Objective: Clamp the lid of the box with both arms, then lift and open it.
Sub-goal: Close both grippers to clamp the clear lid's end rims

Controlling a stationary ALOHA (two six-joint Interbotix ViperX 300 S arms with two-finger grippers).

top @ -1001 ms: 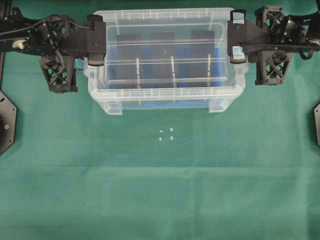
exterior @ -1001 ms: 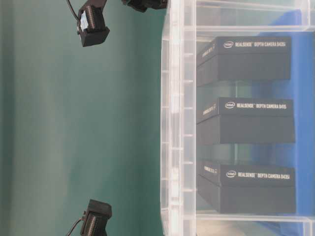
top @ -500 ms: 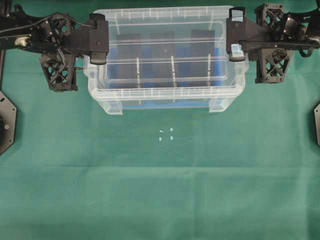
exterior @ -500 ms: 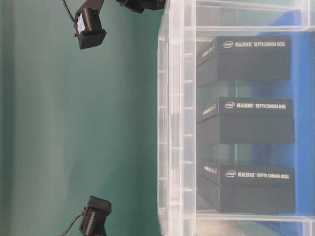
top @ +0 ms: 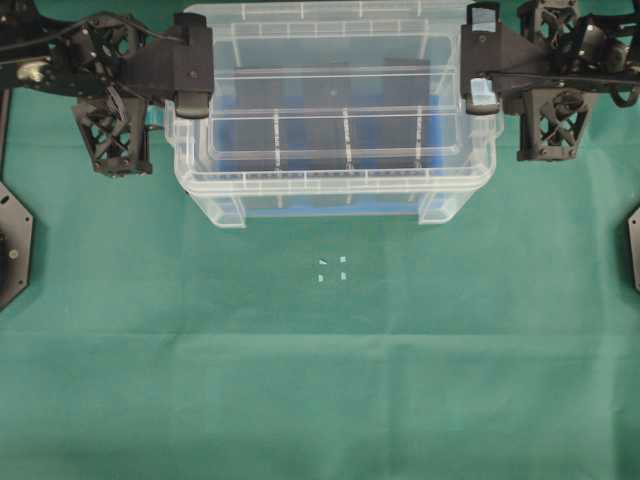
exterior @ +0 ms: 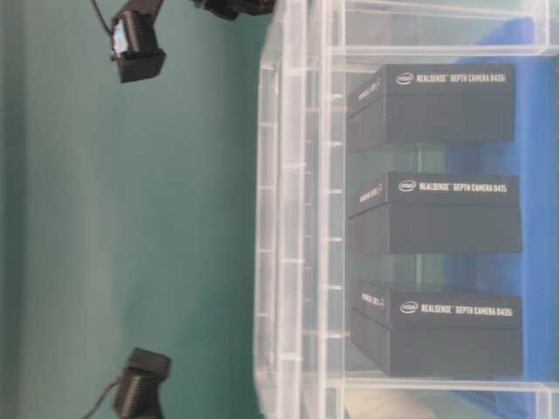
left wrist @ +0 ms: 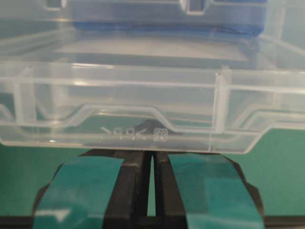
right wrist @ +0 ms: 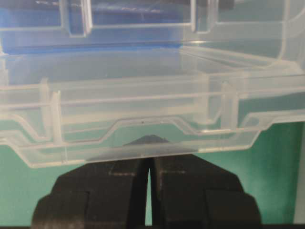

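Overhead, the clear lid (top: 330, 100) sits toward 12 o'clock on the green cloth (top: 320, 380), held up at its short ends by both arms above the box (top: 330, 195). The left gripper (top: 192, 65) is under the lid's 9 o'clock end; the right gripper (top: 478, 62) is under the 3 o'clock end, w/ pale blue tape on its lower finger. Wrist views show each pair of jaws pressed nearly together, w/ only a thin slit between, closed under the lid's edge: the left gripper (left wrist: 151, 160) w/ teal tape on its fingers (left wrist: 83, 186), the right gripper (right wrist: 148, 164) w/ bare black fingers (right wrist: 102, 188). In the table-level view, which is turned sideways, the lid (exterior: 279, 209) stands slightly apart from the box rim (exterior: 327, 209), its near long edge clear of the tub. Inside the box, black cases (exterior: 437, 214) marked "RealSense Depth Camera" lie against the blue base (exterior: 537, 218). A few small white marks (top: 332, 268) dot the cloth at 6 o'clock from the box, well apart from it.
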